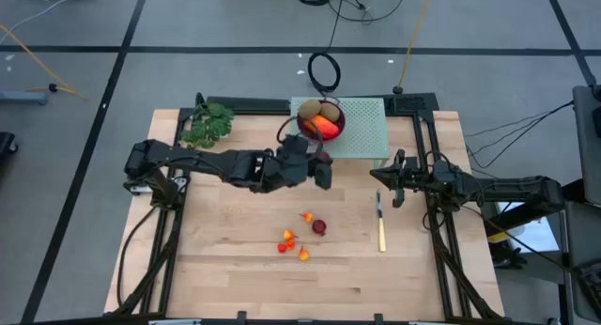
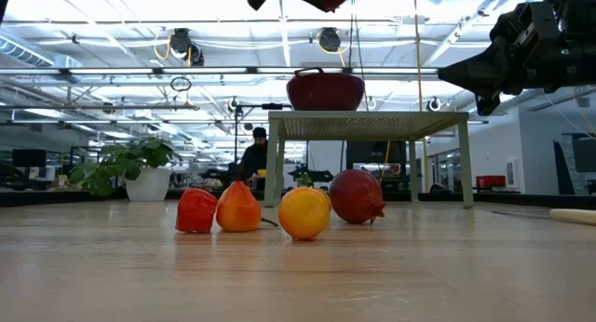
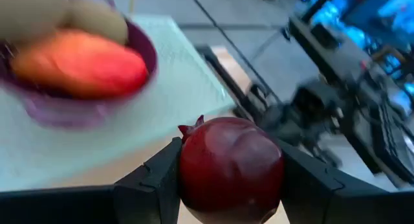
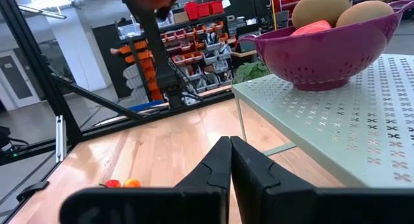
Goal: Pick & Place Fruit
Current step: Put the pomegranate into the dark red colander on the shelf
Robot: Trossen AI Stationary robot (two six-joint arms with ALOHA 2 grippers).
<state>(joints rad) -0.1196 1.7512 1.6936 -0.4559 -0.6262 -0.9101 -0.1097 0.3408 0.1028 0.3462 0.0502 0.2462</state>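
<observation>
Held between the two dark fingers of the left gripper [image 3: 229, 185]: a dark red round fruit [image 3: 231, 169] with a small crown, clamped at its sides. Seen in the high view just below and left of a purple perforated bowl [image 1: 336, 124], near the frame's centre top. Reached in from the left edge, the left arm stretched high and nearly horizontal across the wooden bench [image 1: 235, 269]. Sat in the bowl: two olive-brown oval kiwis [image 1: 317, 110] and an elongated orange-red fruit [image 1: 324, 127], the bowl itself raised on a pale green perforated stand [image 1: 366, 137]. Lay on the bench in the lower centre: another dark red round fruit [image 1: 319, 227] and several tiny orange-red fruits [image 1: 287, 238], well apart from either gripper. Parked at the right of the high view, the right gripper [image 4: 230, 146], fingers pressed together on nothing.
</observation>
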